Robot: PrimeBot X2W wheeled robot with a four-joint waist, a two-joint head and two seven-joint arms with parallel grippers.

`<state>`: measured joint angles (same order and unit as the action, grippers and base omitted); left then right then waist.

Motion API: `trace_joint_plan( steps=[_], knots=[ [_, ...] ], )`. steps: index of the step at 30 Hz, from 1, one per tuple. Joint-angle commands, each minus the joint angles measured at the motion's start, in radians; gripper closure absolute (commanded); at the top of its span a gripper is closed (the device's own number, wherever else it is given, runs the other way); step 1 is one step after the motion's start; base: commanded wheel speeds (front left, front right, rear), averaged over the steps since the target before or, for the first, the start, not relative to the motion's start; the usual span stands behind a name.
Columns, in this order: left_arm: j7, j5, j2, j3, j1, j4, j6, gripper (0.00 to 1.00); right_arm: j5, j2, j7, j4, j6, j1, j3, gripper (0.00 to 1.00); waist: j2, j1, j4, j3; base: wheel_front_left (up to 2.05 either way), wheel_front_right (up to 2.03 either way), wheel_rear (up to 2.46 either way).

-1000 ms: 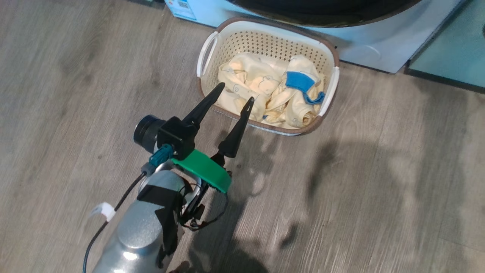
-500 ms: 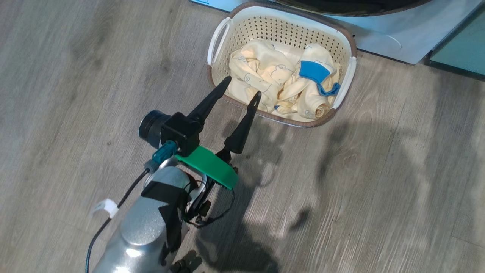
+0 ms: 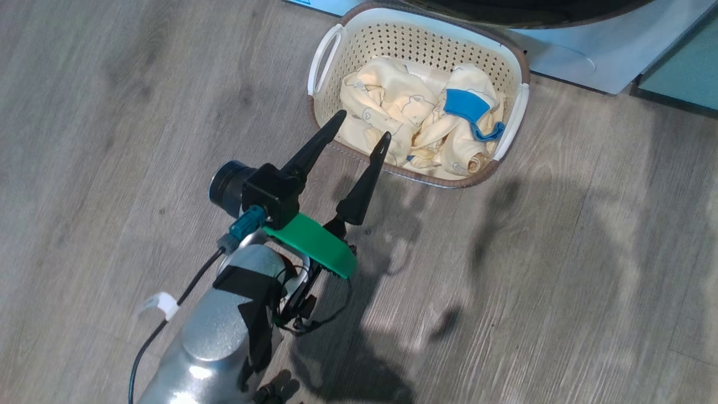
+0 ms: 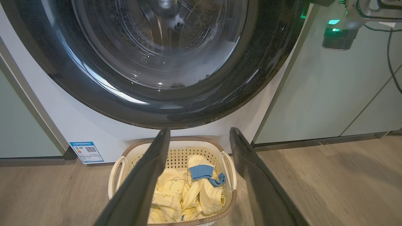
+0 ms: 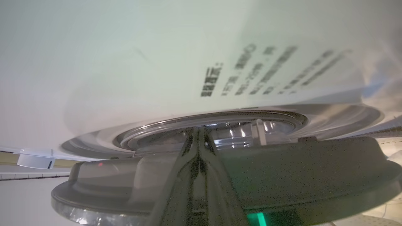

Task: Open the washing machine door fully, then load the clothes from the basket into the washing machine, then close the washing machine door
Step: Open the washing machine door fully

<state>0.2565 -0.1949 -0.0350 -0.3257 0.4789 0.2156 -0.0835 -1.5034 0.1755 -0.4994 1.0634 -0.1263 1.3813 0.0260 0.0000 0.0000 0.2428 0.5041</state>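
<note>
The left tool (image 3: 366, 123) has slid a tiny bit closer to the basket (image 3: 404, 42) than half a second ago. A second ago the basket sat lower in the head view, but the whole picture shifted then, so that is the camera moving. The basket itself sits in the same spot on the floor.

The left tool's two dark fingers are spread wide with nothing between them. Their tips hang over the near rim of the basket. The clothes (image 3: 404, 120) lie bunched up inside the basket, pale yellow with a blue piece on top.

The right tool (image 5: 198, 131) has its fingers pressed together. It lies up against the dark edge of the washing machine door (image 4: 157, 62). I cannot tell if it touches the door. In the right wrist view the door stands a little away from the white front of the washing machine (image 4: 78, 125).

The floor (image 3: 561, 252) is grey-brown wood with dark shadows on it. Pale teal cabinets (image 4: 329, 94) stand on both sides of the machine.

The far side of the basket sits just beside the machine, under the bottom edge of the door. Wide floor lies to its left, its right and its near side.
</note>
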Motion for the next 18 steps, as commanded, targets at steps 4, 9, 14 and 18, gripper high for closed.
trace_joint_plan(
  steps=[4,9,14,18],
  knots=[
    [0.005,-0.005,-0.015,0.029,0.021,-0.022,0.008,0.0,0.0,-0.035,-0.063,-0.015,-0.004,0.027,0.026,1.0,0.0,0.0,-0.004,-0.005,0.0,0.0,0.0],
    [0.005,-0.003,-0.015,0.034,0.016,-0.016,0.009,0.0,-0.004,-0.036,-0.116,-0.022,-0.004,0.002,0.037,1.0,0.0,0.0,-0.01,-0.015,0.0,0.0,0.0],
    [0.005,-0.001,-0.015,0.042,0.012,-0.014,0.008,0.0,-0.009,-0.037,-0.168,-0.045,-0.004,-0.033,0.049,1.0,0.0,0.0,-0.017,-0.027,0.0,0.0,0.0],
    [0.005,0.003,-0.015,0.048,0.002,-0.011,0.007,0.0,-0.014,-0.038,-0.213,-0.076,-0.004,-0.074,0.059,1.0,0.0,0.0,-0.022,-0.042,0.0,0.0,0.0]
  ],
)
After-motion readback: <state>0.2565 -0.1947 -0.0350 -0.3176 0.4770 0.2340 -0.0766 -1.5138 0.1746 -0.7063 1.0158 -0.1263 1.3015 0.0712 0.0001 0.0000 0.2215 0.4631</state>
